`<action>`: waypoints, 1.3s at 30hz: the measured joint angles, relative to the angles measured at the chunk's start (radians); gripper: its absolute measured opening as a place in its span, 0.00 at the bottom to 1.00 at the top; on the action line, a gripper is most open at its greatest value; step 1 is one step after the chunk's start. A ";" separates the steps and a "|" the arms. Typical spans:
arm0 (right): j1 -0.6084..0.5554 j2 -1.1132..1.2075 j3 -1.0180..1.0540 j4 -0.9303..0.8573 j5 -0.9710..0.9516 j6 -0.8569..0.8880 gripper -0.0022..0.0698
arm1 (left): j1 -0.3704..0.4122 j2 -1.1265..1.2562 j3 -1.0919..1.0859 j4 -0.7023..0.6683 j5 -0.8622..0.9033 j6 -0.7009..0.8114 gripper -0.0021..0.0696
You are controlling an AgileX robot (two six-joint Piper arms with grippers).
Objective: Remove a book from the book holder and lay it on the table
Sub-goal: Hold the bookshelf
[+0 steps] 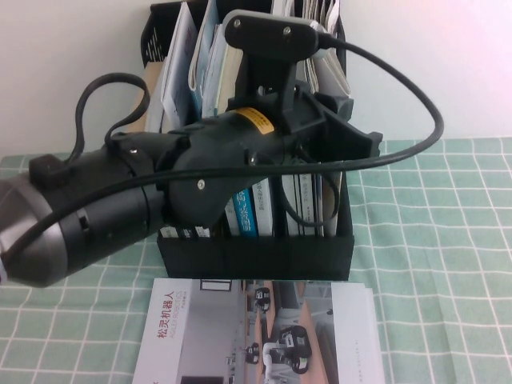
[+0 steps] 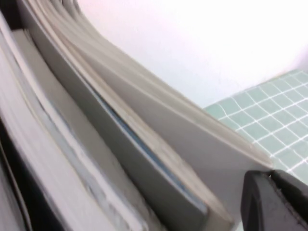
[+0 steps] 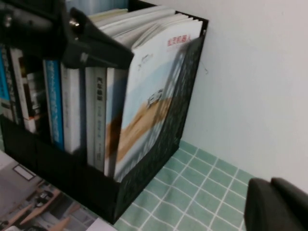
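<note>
High view: left gripper reaches into book holder among upright volumes, jaw state unclear; right gripper moves outside this view, jaws indeterminate.

Red Chinese title 松灵机器人 down the left edge of the grey-cover booklet lying before my rack, short red Chinese title, too small to read, atop the book at the holder's end, yellow label on my left arm, unreadable
</note>
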 joint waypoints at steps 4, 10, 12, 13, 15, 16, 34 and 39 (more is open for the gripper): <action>0.000 0.004 0.000 0.026 0.094 -0.059 0.03 | 0.000 0.013 -0.027 0.000 -0.006 0.002 0.03; 0.000 0.086 0.000 -0.224 0.383 0.117 0.03 | 0.000 0.014 -0.027 0.000 -0.004 0.004 0.03; 0.000 0.126 0.000 -0.416 0.432 0.234 0.03 | 0.000 0.015 -0.027 0.000 0.003 0.008 0.03; 0.000 0.143 0.000 -0.526 0.433 0.294 0.03 | 0.000 0.015 -0.027 0.000 0.007 0.010 0.03; 0.000 0.158 0.001 -0.690 0.349 0.398 0.03 | 0.000 0.015 -0.027 0.000 0.012 0.017 0.03; 0.000 0.159 0.001 -0.749 0.270 0.432 0.03 | 0.000 0.015 -0.027 0.000 0.016 0.020 0.03; 0.140 0.000 0.325 -1.062 -0.959 0.945 0.03 | 0.000 0.015 -0.027 0.000 0.031 0.045 0.03; 0.148 0.044 0.353 -1.538 -1.038 1.342 0.03 | 0.000 0.015 -0.027 0.000 0.031 0.059 0.03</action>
